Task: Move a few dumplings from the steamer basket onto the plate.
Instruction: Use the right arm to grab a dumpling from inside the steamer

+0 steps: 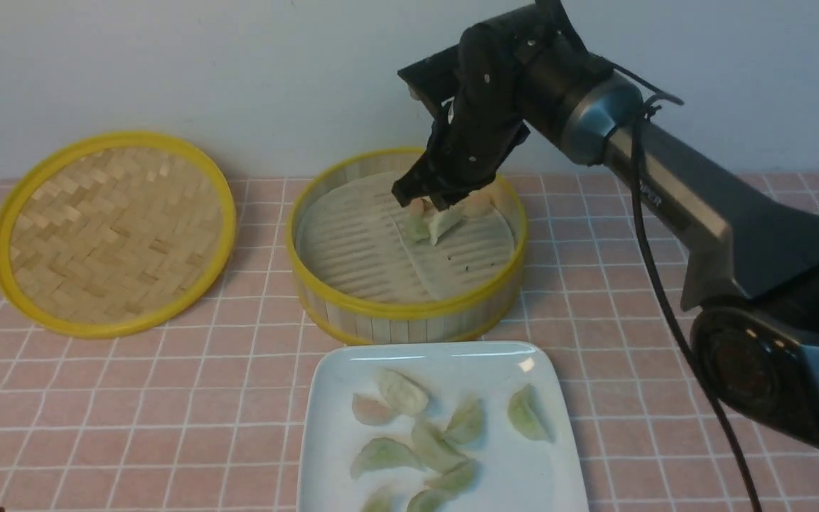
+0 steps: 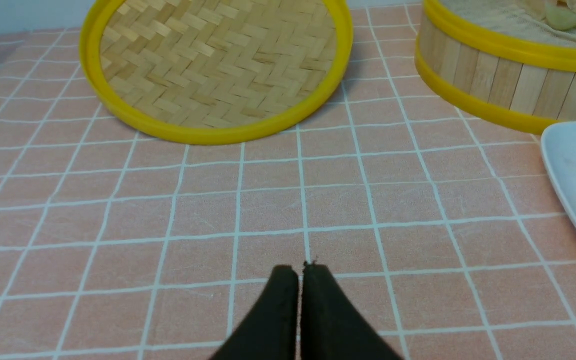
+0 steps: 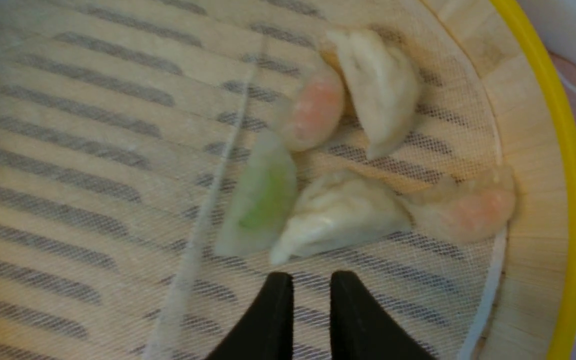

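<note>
Right claw (image 3: 310, 280): jaws parted by a narrow gap, with nothing between them.
Right claw contact: the tips hang low over the liner (image 3: 93, 165), just beside a whitish dumpling (image 3: 340, 215) and a pale green one (image 3: 260, 200). No touch is visible.
Right arm (image 1: 701, 206): it comes in from the table's right edge and stretches forward and leftward over the steamer basket (image 1: 402, 309). The wrist is bent so the claw points down into the basket's far right part.
Left claw (image 2: 300, 272): closed, fingers pressed together and empty, low over bare table (image 1: 616, 427). From its wrist view the lid, the basket wall and a plate corner lie ahead of it.
Dumplings in the basket: five, clustered against the far right wall. Besides the green and whitish pair there are a pink-filled one (image 3: 313, 110), a second whitish one (image 3: 378, 85) and another pink-filled one (image 3: 468, 210) by the wall.
Steamer basket position: mid-table, toward the far edge, uncovered.
Plate (image 1: 438, 350): at the table's near edge, just in front of the basket and not touching it.
Dumplings on the plate (image 1: 434, 448): several, mostly pale green, loosely grouped from the plate's middle to its near edge, with one (image 1: 527, 412) apart toward the right rim.
Lid (image 1: 114, 231): flat woven bamboo with a yellow rim, toward the table's far left, apart from the basket.
</note>
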You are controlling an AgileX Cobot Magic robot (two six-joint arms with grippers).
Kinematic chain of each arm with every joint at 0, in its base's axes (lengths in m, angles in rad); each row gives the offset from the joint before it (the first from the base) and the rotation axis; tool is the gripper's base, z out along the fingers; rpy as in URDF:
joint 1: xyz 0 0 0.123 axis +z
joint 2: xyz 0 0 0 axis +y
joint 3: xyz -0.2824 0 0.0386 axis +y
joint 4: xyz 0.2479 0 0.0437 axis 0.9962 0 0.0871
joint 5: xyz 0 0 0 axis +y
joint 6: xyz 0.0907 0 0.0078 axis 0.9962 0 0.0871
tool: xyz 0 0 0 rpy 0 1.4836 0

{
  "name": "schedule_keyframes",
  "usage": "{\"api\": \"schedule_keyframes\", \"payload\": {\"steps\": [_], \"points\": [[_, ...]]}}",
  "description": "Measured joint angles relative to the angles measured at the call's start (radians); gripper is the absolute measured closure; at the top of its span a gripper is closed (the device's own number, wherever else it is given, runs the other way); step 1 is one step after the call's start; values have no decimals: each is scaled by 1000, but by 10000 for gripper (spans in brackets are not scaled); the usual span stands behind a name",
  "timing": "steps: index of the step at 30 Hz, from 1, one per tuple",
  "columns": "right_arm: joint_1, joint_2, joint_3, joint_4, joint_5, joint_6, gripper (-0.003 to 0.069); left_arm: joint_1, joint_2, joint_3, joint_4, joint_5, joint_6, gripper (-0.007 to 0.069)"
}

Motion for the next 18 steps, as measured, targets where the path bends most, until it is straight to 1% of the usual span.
{"api": "schedule_keyframes", "payload": {"steps": [3, 5, 6, 7, 9, 10, 11, 13, 17, 18], "points": [[-22, 14, -1, -1, -21, 0, 443, 0, 0, 0, 0, 0, 0, 630], [-37, 23, -2, 7, -47, -5, 369, 0, 0, 0, 0, 0, 0, 630], [-40, 24, -2, 10, -52, -7, 354, 0, 0, 0, 0, 0, 0, 630], [-51, 34, -2, 29, -69, -23, 291, 0, 0, 0, 0, 0, 0, 630], [-57, 41, -2, 42, -81, -35, 258, 0, 0, 0, 0, 0, 0, 630], [-63, 49, -2, 67, -95, -52, 210, 0, 0, 0, 0, 0, 0, 630], [-66, 55, -2, 86, -104, -65, 185, 0, 0, 0, 0, 0, 0, 630], [-68, 69, -2, 121, -118, -106, 144, 0, 0, 0, -1, 0, 0, 630], [-68, 97, -2, 135, -147, -171, 125, 0, 0, 0, 0, 0, 0, 630], [-68, 97, -2, 135, -147, -171, 125, 0, 0, 0, 0, 0, 0, 630]]}}
